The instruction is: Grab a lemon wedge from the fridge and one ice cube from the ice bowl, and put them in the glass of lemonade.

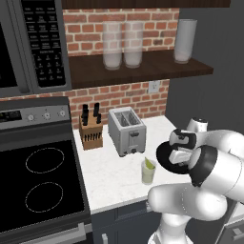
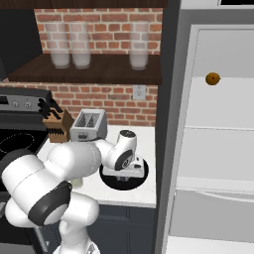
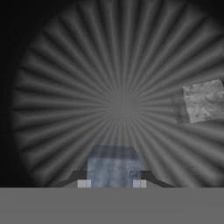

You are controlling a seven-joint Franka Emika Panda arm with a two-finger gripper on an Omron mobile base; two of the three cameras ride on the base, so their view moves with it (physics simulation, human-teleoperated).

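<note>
An ice cube is sitting clamped between the hand's fingertips inside the ice bowl, a second cube lying apart, while the glass of lemonade, already carrying the lemon wedge, is waiting just left on the bench.

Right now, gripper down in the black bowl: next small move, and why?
Probably lift straight up. In the hand view the gripper has its fingertips closed on a pale blue-grey ice cube inside the wide ribbed black ice bowl. The small clear glass of lemonade already holds a yellow-green lemon wedge, so the cube goes there.
</note>
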